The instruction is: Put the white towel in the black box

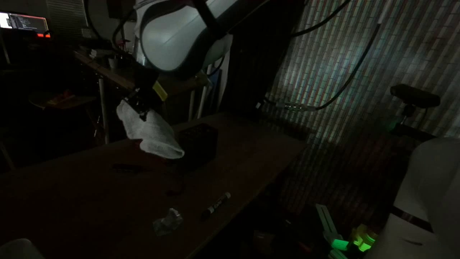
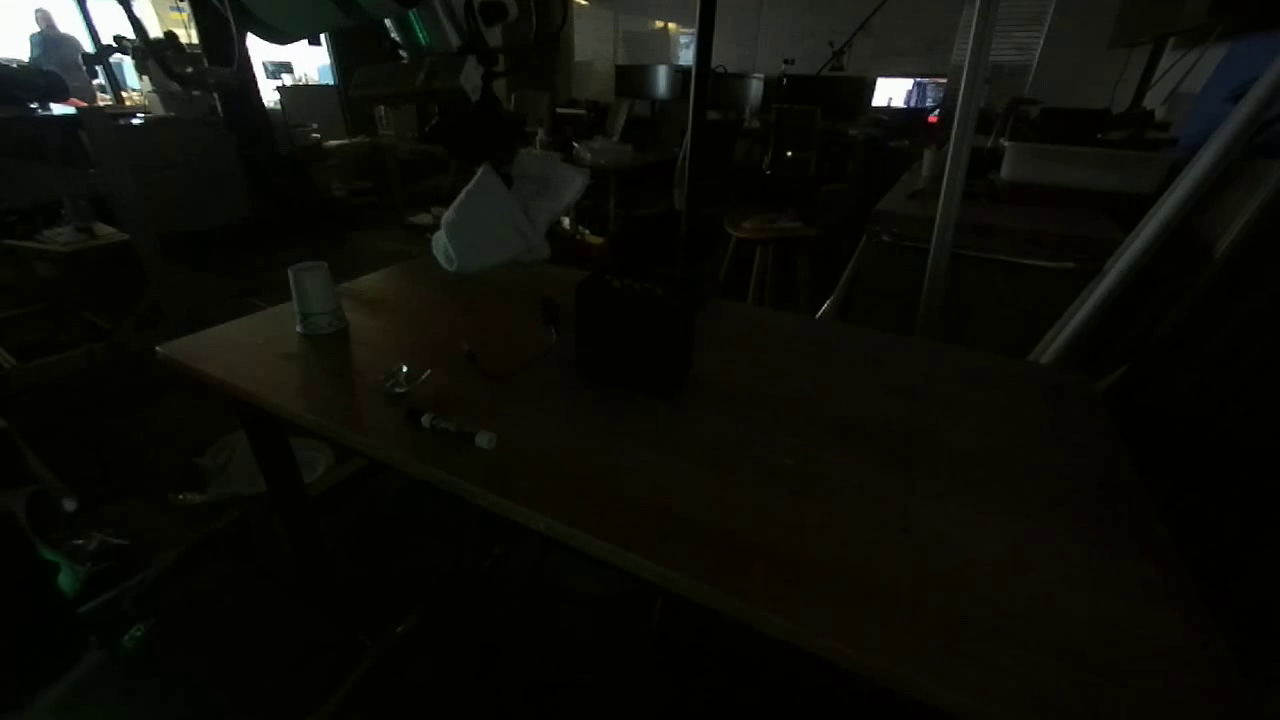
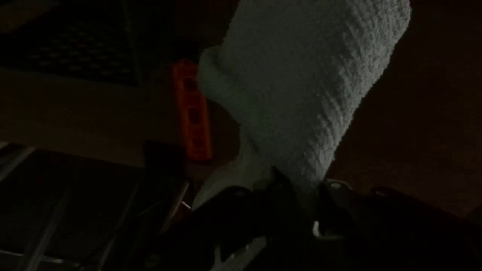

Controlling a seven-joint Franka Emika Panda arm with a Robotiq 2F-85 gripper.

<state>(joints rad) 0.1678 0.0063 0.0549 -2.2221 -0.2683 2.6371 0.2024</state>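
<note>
The pincer (image 3: 300,184) is clenching the white towel (image 3: 293,94), whose folds are hanging from it above the table (image 2: 860,440). Lower than the pincer and off to one side, the black box (image 1: 199,147) is standing upright; in the wrist view a gap is showing between towel and box, with a red slotted bar (image 3: 194,130) lying there. One table edge is running behind the pincer in that view. Well apart from the pincer, a dry-erase marker (image 1: 216,206), a crumpled clear wrapper (image 1: 168,222) and a pale cup (image 2: 317,298) are resting nearer other edges. Table surface is stretching past the box.
</note>
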